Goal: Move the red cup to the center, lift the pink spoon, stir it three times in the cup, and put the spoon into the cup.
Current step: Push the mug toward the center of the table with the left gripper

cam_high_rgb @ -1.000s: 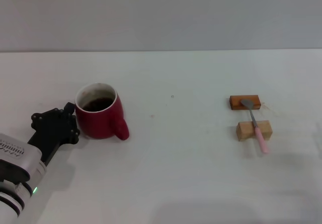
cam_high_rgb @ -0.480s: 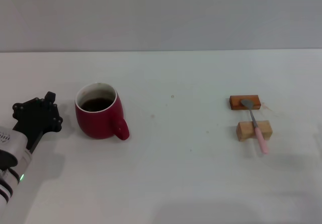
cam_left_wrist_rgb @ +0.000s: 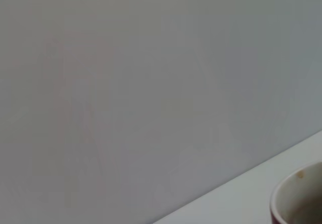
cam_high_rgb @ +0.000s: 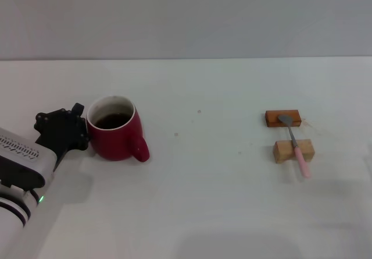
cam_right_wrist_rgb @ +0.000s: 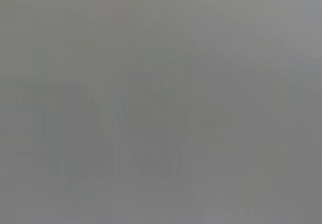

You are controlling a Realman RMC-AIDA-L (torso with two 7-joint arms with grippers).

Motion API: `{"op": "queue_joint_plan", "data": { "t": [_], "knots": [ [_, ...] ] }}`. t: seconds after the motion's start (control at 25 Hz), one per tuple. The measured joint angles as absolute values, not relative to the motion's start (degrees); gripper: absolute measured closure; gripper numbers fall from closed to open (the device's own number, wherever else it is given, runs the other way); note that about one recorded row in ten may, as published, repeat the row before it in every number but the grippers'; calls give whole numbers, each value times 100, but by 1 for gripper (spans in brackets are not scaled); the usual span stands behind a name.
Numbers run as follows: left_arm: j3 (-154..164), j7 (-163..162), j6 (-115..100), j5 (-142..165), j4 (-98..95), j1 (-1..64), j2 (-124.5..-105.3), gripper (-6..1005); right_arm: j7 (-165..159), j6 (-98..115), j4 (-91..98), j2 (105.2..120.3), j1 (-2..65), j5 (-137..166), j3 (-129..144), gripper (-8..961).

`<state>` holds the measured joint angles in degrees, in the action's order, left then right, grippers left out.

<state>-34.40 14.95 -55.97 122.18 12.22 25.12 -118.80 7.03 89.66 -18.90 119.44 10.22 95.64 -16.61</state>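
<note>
We see the left claw point(cam_high_rgb: 72, 132) right against the left side of the red cup point(cam_high_rgb: 115, 137), on the side away from the handle. Half a second ago it stood clearly apart from the cup, farther to the left with bare surface between them; now that gap has closed and the black claw body meets the cup wall. A second ago it was in much the same place as now, so it has gone out and come back. We cannot tell whether its fingers are spread or pressed together, since only a dark block shows against the cup.

The red cup stands upright on the white surface point(cam_high_rgb: 203, 183), left of centre, dark liquid inside, its handle pointing toward the front right. It sits where it sat in both earlier frames. In the left wrist view only a piece of the cup's pale rim point(cam_left_wrist_rgb: 297, 196) shows at the corner.

The pink spoon point(cam_high_rgb: 294, 145) lies well to the right, unmoved, its grey bowl resting on the reddish-brown block point(cam_high_rgb: 282, 118) and its pink handle crossing the light wooden block point(cam_high_rgb: 294, 151), the handle's end toward the front.

The right claw appears in no view.
</note>
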Motion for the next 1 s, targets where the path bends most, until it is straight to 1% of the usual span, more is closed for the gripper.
{"op": "queue_joint_plan", "data": {
  "t": [1.0],
  "knots": [
    [-2486, 1454, -5588, 12217, 1669, 2774, -11899, 974, 703, 8996, -1908, 11946, 993, 9564, -1661, 211]
  ]
}}
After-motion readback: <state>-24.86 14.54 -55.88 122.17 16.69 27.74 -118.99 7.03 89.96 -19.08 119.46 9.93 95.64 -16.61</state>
